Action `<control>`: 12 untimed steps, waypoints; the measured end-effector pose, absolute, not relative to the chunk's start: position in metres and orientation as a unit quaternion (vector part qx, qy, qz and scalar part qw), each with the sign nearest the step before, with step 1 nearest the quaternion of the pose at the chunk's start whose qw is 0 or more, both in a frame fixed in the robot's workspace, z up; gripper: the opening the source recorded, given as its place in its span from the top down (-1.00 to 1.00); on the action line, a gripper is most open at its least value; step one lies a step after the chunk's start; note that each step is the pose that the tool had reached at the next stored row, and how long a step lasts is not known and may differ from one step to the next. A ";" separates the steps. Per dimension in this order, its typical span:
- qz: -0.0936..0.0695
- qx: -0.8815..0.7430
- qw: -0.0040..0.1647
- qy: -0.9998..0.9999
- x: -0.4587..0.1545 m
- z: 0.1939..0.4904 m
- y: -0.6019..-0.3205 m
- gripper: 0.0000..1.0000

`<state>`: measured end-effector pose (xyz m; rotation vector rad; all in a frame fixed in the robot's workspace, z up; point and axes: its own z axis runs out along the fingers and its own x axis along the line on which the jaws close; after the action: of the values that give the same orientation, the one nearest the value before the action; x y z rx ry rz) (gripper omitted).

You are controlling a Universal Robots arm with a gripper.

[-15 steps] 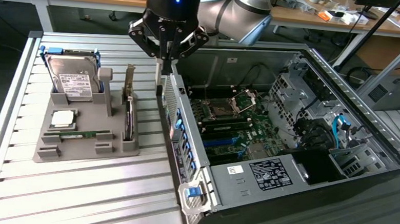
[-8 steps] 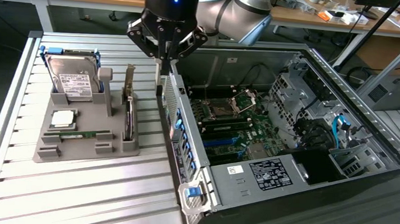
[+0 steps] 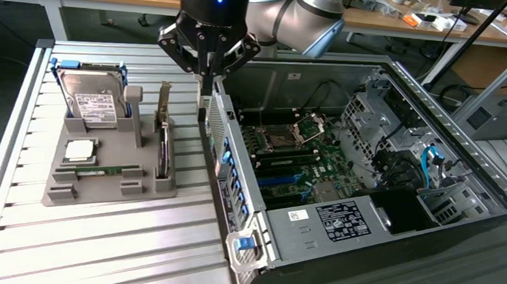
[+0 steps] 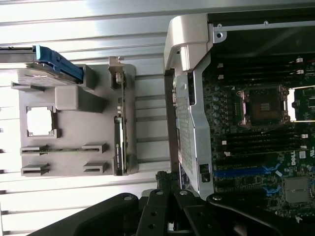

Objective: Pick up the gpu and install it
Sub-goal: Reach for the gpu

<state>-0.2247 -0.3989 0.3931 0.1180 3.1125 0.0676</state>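
Gripper: the gripper (image 3: pixel 206 98) is seen pointing straight down, hung over the strip between the grey tray (image 3: pixel 103 194) and the near wall of the open computer case (image 3: pixel 319 218).
Fingers: the fingers (image 3: pixel 207 81) are pressed together into one narrow point, and nothing is seen clamped between them.
Gpu: the gpu (image 3: pixel 162 138) is stood on its long edge in the slot along the tray's side nearest the case, with its silver bracket at the end closest to the gripper.
Contact: the gpu is not gripped; the fingertips are held well above it and off to the side, towards the case, and no touch can be made out.
Tray contents: a hard drive (image 3: pixel 95 104) with a white label is held upright at the tray's far end, a square processor (image 3: pixel 79 149) is laid flat below it, and a narrow memory stick (image 3: pixel 96 170) is set in a groove nearer the camera.
Case: the lid is off and the motherboard (image 3: pixel 289 153) is exposed, with its open processor socket (image 4: pixel 262 105) and blue card slots (image 4: pixel 241 172) picked out in the wrist view.
Table: everything is carried on a slatted aluminium table (image 3: pixel 100 254), tray on the exterior view's left, case on its right.
Task status: the card is in the tray, not lifted and not installed.
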 end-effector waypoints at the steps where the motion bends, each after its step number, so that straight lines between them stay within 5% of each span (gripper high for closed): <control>1: 0.022 0.038 0.013 0.999 -0.227 0.393 -0.399 0.80; 12: 0.022 0.038 0.013 0.999 -0.230 0.393 -0.399 0.80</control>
<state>-0.2298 -0.3989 0.3931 0.1180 3.1125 0.0677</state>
